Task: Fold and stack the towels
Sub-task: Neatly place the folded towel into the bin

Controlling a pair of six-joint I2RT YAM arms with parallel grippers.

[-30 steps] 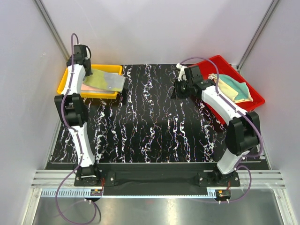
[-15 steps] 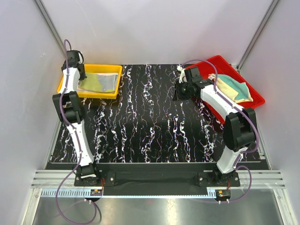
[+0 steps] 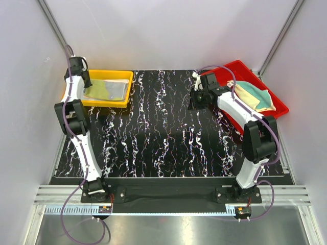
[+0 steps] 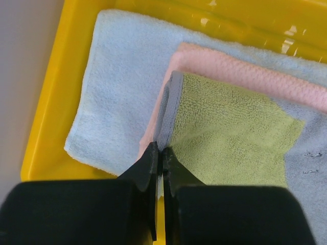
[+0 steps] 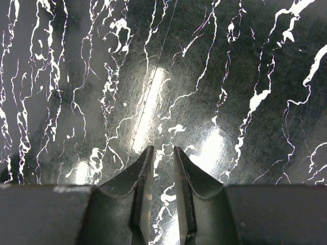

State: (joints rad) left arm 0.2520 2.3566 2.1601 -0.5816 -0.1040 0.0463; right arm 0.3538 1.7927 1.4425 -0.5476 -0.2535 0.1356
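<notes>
In the left wrist view a light blue towel (image 4: 117, 76) lies at the bottom of the yellow bin (image 4: 46, 117). A pink towel (image 4: 245, 71) lies on it, then a grey towel (image 4: 172, 102) with a yellow-green part. My left gripper (image 4: 162, 149) is shut on the grey towel's near edge. From above it is at the bin's left end (image 3: 83, 86). My right gripper (image 5: 162, 149) is slightly open and empty over bare table; from above it sits beside the red bin (image 3: 193, 99).
The red bin (image 3: 240, 64) at the back right holds unfolded yellow and teal towels (image 3: 254, 95). The yellow bin (image 3: 107, 103) stands at the back left. The black marbled table (image 3: 158, 138) lies between them. Grey walls close in on both sides.
My left arm has drawn back to the left, pulling the grey towel off the yellow bin's right edge and fully into the bin. The right arm has barely moved.
</notes>
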